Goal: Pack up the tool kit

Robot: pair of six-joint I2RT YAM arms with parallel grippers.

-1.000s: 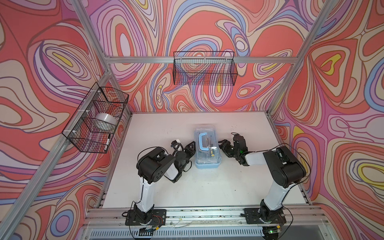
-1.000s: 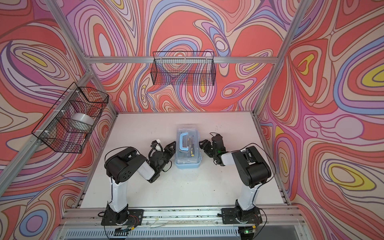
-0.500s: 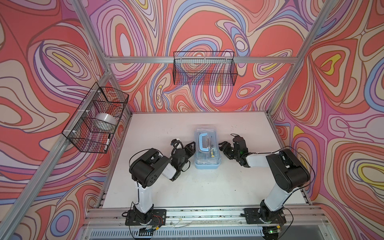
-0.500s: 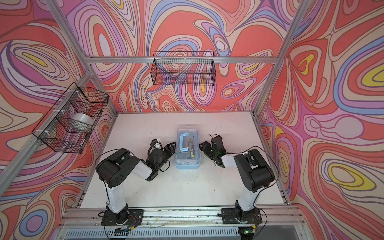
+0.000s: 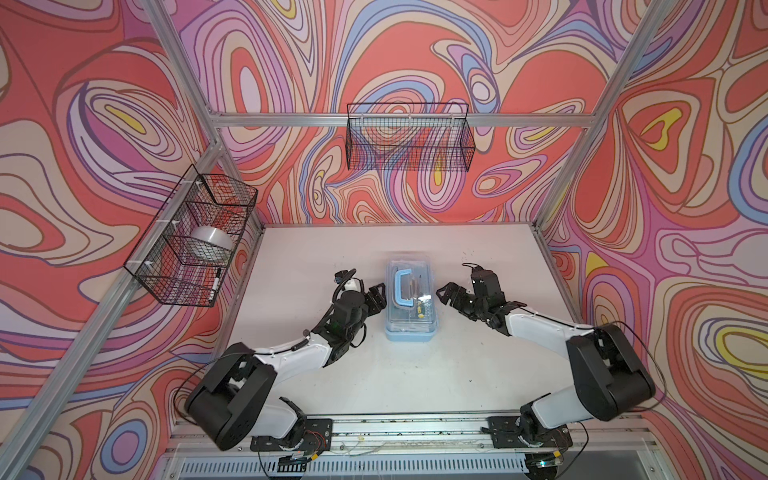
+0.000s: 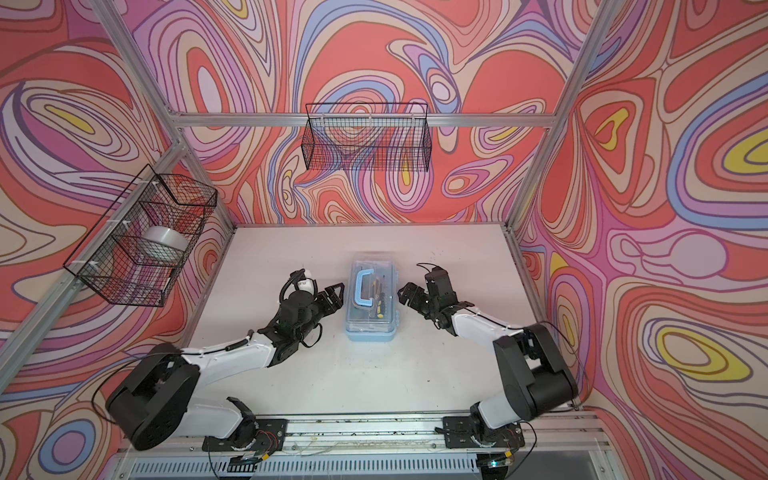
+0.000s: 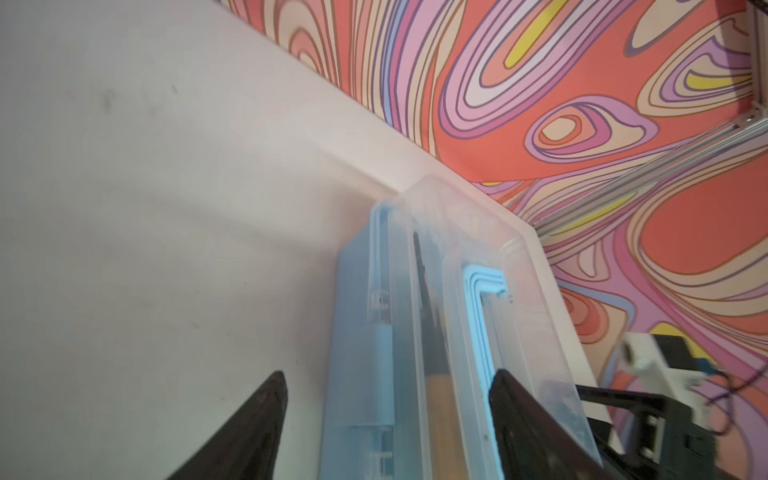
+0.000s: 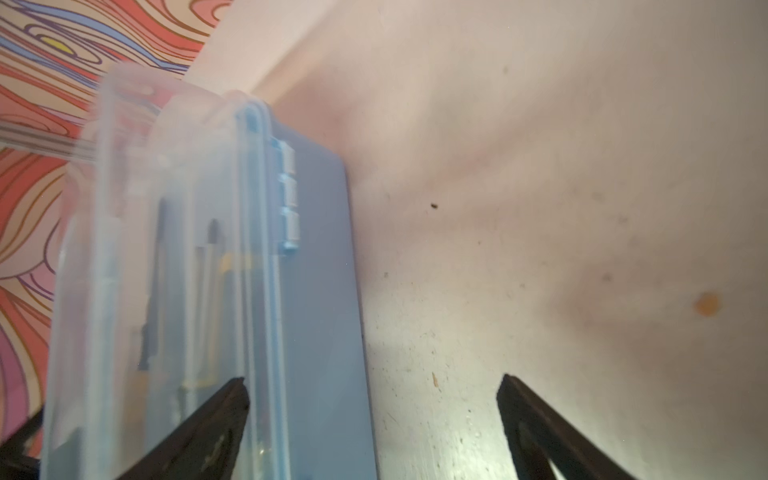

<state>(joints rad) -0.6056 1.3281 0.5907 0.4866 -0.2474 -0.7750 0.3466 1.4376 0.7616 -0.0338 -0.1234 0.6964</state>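
Both pincers have spread their jaws since a second ago, and both elbows have sunk back toward the rail, while the tips have stayed beside the box.

You see the left pincer [image 5: 376,293] with its jaws apart, gripping nothing. In its wrist view one finger [image 7: 513,419] sits over the lid and the other finger [image 7: 262,419] over bare table, so the box's long side wall runs between them. The right pincer [image 5: 445,294] mirrors this, also apart and empty, with one finger [image 8: 216,419] against the lid side and one finger [image 8: 525,419] over the table. You cannot tell whether any tip touches the plastic.

Between the two pincers lies the box [image 5: 411,332], flat on the table [image 5: 374,374] with its lid [image 5: 415,322] down. The handle [image 5: 394,289] lies folded on the lid, nearer the left pincer. Tools [image 6: 380,299] show through the clear plastic, nearer the right pincer.

Flanking both long sides suits squeezing or steadying the box evenly, so it neither slides nor tips. With the tools inside and the lid down, you are likely at the release, and packing looks close to finished. Check that the latch side is fully seated; the blur hides it.
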